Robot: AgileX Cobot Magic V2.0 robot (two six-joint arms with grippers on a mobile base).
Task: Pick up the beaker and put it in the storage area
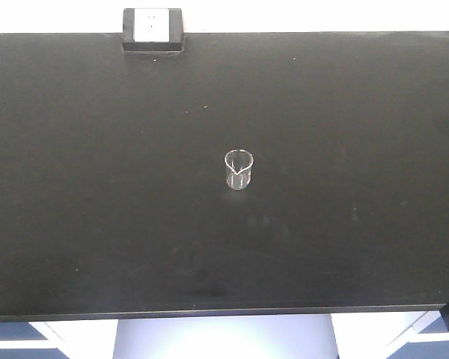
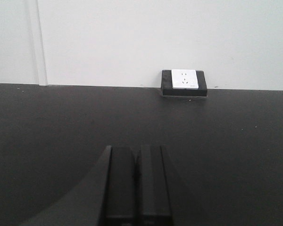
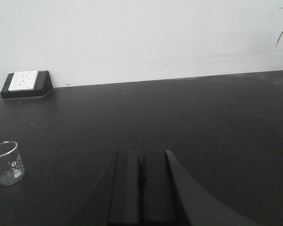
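The beaker point(image 1: 239, 170) stands upright and empty on the storage area point(image 1: 97, 187), a wide matte black benchtop, roughly midway across it and well apart from the socket box point(image 1: 152, 30), which sits at the far edge against the white wall point(image 2: 132, 37). Its pouring lip faces the near edge in the front view. Seen from the right wrist, the beaker point(image 3: 7, 163) is at the lower left, nearer than the socket box point(image 3: 26, 84) and on the same side of the frame, with faint white markings on its glass. Nothing touches it. The right gripper point(image 3: 140, 186) has its fingers pressed together, gripping nothing, off to the beaker's right. The left gripper point(image 2: 136, 186) is likewise closed on nothing, its fingers flush side by side, pointing toward the socket box point(image 2: 184, 82) slightly to its right.
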